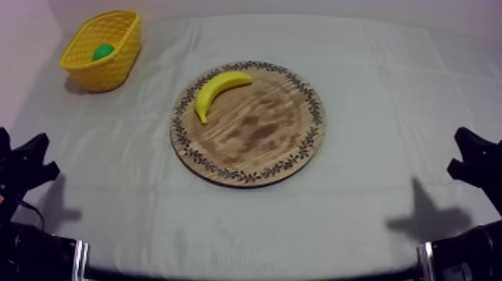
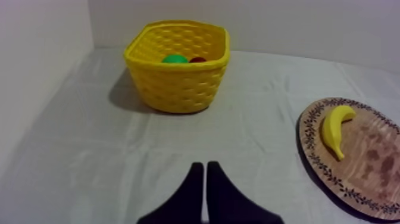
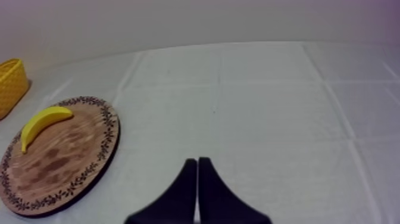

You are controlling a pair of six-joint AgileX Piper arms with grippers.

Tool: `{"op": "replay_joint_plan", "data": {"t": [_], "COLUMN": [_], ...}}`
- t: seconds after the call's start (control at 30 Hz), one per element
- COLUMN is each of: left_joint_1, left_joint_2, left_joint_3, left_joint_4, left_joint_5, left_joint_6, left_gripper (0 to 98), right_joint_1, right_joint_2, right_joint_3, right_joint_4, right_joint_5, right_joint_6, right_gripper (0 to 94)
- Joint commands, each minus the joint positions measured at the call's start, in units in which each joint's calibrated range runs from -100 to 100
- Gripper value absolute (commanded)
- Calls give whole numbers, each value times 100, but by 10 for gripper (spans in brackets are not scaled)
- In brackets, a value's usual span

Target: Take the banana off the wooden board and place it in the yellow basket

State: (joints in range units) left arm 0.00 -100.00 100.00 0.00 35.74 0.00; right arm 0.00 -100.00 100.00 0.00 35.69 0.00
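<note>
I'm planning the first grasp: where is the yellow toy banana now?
In the top view the curved yellow toy banana lies on the round wooden board with a patterned rim, near its edge facing the yellow basket at far left.

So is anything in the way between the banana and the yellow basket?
Nothing visible is. Just bare cloth lies between the banana on the wooden board and the yellow basket. The basket holds a green fruit and a small red fruit, seemingly with room to spare. The shut left gripper has bare cloth ahead too.
</note>
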Motion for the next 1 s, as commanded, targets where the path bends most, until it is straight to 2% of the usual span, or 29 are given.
{"op": "replay_joint_plan", "data": {"t": [0.0,0.7,0.97], "left_joint_1": [-344,-332,-403], "left_joint_2": [17,79,672], "left_joint_3": [-89,-121,-914], "left_joint_4": [-208,-208,-302], "left_joint_5": [15,49,76], "left_joint_6": [388,362,259], "left_gripper": [0,0,0], "right_joint_1": [-237,-237,-237], "right_joint_2": [424,424,424], "right_joint_3": [-11,-11,-11], "right_joint_4": [-149,-149,-149], "right_joint_5": [28,28,28], "right_joint_6": [1092,1096,1096], "right_gripper": [3,3,3]}}
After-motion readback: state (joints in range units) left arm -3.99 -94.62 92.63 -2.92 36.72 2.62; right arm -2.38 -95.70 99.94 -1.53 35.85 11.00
